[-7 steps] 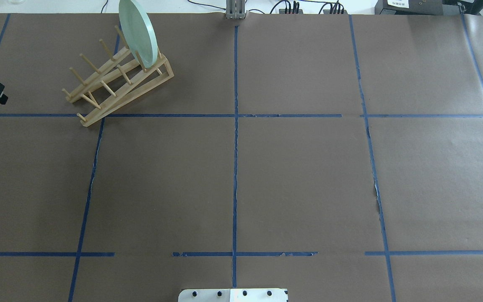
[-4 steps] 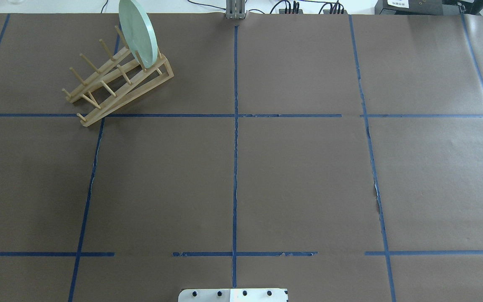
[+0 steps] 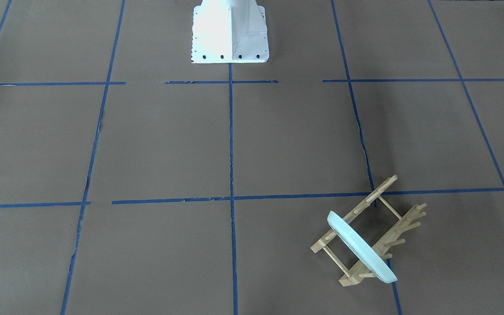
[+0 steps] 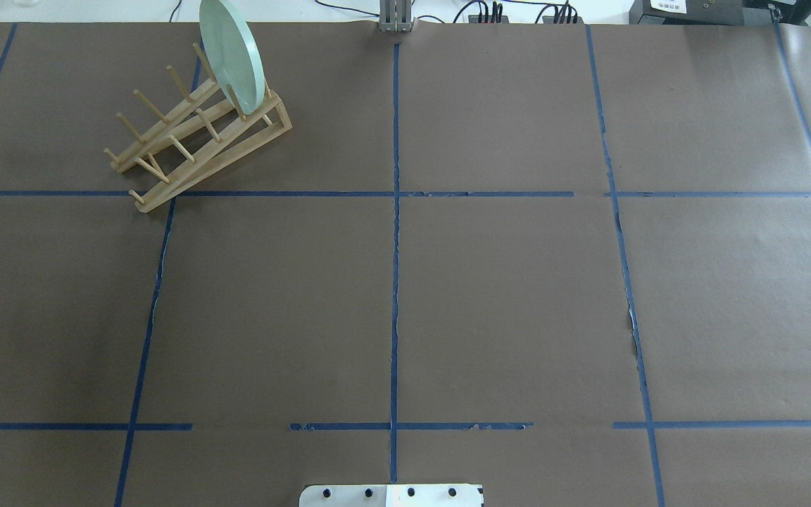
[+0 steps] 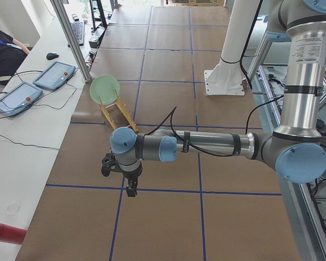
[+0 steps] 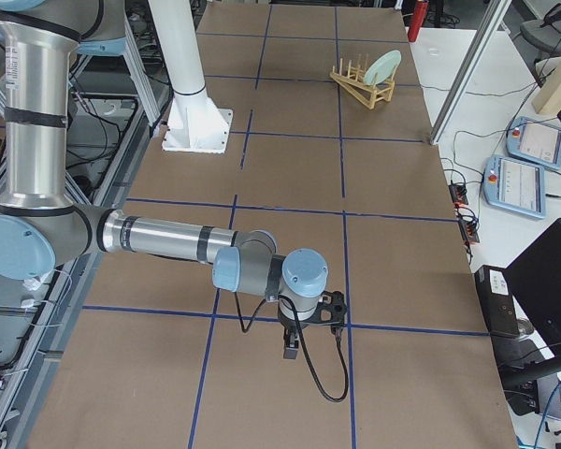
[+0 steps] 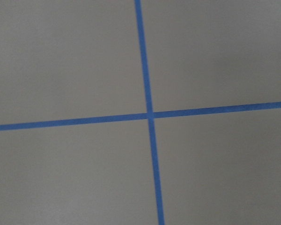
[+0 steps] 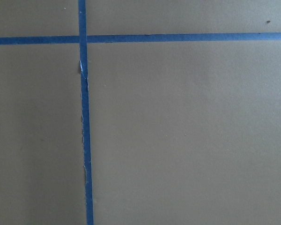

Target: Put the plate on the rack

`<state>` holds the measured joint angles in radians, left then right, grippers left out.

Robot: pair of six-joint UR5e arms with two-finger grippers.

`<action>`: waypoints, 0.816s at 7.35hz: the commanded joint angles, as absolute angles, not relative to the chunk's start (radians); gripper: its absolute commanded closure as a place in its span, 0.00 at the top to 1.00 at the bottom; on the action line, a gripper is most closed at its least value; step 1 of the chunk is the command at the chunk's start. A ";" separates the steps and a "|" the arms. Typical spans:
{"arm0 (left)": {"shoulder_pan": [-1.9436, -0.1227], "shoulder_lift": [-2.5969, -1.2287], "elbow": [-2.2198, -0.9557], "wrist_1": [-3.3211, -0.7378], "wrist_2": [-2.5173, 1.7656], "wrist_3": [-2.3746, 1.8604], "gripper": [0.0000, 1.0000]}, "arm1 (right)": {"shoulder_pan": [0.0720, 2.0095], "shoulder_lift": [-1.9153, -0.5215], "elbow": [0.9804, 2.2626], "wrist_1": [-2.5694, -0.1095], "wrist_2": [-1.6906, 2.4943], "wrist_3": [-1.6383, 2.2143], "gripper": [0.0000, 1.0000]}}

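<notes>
**Plate standing in rack, both arms well away: table contents and hazards**

1. Pedestal (image 3: pixel 230 30). White, at the table's near edge.
2. Table (image 4: pixel 518 296). It is covered in brown paper and squared off with blue tape (image 4: pixel 395 282), which is torn in places.
3. Left gripper (image 5: pixel 131 190). It points down above the paper toward the table's left end, well apart from the rack. Only a side camera shows it, so I cannot tell how far its fingers are parted. No object shows at its tip. Its wrist camera shows only a tape crossing.
4. Right gripper (image 6: pixel 292 351). It has the same downward posture toward the opposite end. How far its fingers are parted cannot be told either, and nothing is seen held. Its wrist camera shows only paper and tape.
5. Rack (image 4: pixel 194 141). Light wood with two pegged rails, set aslant to the tape grid, across a tape line at the far left.
6. Plate (image 4: pixel 231 56). Pale green, on edge in the rack's end slot farthest from the robot, leaning slightly. Nothing grips it, so the placement looks complete.

**Hazards, as judged:**
- The plate sits at the very end of a light rack, near the table's far edge.
- A knock from a passing arm could slide the rack or tip the plate out of its slot.
- The glossy rim might slip between the pegs.
- The lean could worsen if the rack shifts.
</notes>
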<state>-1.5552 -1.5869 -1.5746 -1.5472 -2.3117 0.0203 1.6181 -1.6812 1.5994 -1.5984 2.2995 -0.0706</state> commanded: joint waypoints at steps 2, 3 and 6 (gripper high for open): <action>-1.559 -1.548 -1.574 -1.557 -2.327 0.026 1.00 | 1.618 -1.681 1.600 -1.598 2.299 -0.071 1.00; -1.555 -1.549 -1.569 -1.560 -2.327 0.029 1.00 | 1.618 -1.681 1.598 -1.598 2.299 -0.071 1.00; -1.555 -1.555 -1.527 -1.655 -2.342 0.028 1.00 | 1.618 -1.681 1.600 -1.598 2.299 -0.071 1.00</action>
<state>-1.5557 -1.5525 -1.5557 -1.6075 -2.3312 0.0280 1.6183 -1.6812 1.5986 -1.5984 2.2994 -0.0706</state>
